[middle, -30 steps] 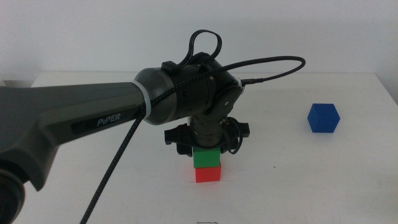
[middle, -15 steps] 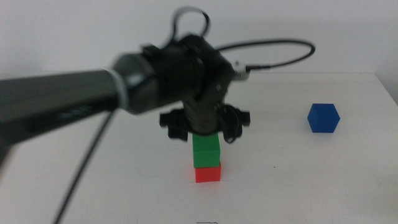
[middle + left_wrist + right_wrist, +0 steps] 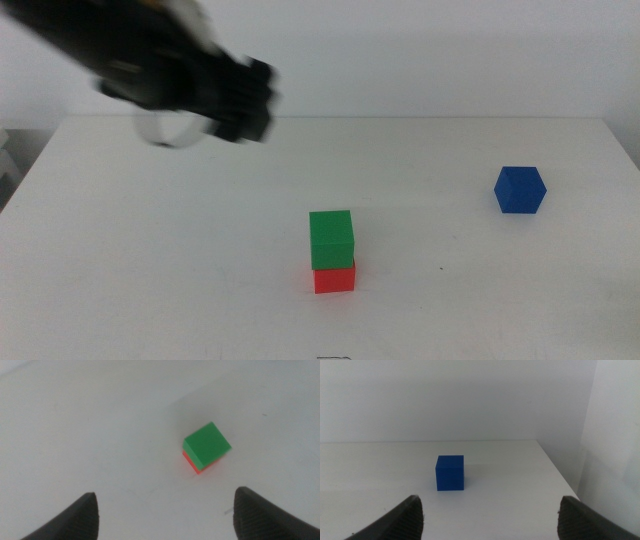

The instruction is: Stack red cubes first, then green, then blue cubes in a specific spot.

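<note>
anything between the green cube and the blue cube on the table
Nothing: the middle view shows only bare white table between the green cube and the blue cube.

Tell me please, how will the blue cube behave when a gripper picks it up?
The blue cube looks solid with flat faces, so it probably stays stiff and will not roll. Its matte sides should give the open right gripper fair friction. It seems small, likely light; it sits alone on the table, so a push would probably slide it.

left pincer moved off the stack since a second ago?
Yes. The left pincer, open and empty, has swung up and away to the far left of the table, well clear of the green cube sitting on the red cube.
</note>
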Available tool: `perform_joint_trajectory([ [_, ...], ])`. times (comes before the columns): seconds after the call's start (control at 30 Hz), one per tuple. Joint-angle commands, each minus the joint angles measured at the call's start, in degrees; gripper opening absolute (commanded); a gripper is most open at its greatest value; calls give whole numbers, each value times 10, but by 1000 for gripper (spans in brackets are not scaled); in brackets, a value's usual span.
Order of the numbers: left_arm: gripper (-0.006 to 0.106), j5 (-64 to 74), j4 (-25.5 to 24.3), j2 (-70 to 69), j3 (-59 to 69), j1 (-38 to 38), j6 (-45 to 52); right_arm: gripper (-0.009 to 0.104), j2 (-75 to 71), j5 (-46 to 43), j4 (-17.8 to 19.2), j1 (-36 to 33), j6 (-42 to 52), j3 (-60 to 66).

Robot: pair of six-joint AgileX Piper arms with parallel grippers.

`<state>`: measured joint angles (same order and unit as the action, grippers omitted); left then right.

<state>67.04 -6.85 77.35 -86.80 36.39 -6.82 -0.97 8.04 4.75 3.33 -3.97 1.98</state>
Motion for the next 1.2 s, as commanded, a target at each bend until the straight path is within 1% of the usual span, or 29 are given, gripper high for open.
perform_joint_trajectory([
  [0.0,90,0,82,-72,-13,-46,113,94,-9,-44,5,0,7,-14],
  [0.1,90,4,155,-130,15,-118,204,94,-9,-44,5,0,7,-14],
  [0.17,90,-1,218,-166,47,-168,247,94,-9,-44,5,0,7,-14],
  [0.3,90,-1,321,-220,101,-253,339,94,-9,-44,5,0,7,-14],
  [0.37,90,-2,372,-239,122,-277,374,94,-9,-44,5,0,7,-14],
  [0.43,90,-7,398,-249,135,-283,382,94,-9,-43,5,0,7,-14],
  [1.07,90,-56,403,-251,139,-285,382,94,-9,-43,5,0,7,-14],
  [1.17,90,-84,406,-251,139,-285,382,94,-9,-43,5,0,7,-14],
])
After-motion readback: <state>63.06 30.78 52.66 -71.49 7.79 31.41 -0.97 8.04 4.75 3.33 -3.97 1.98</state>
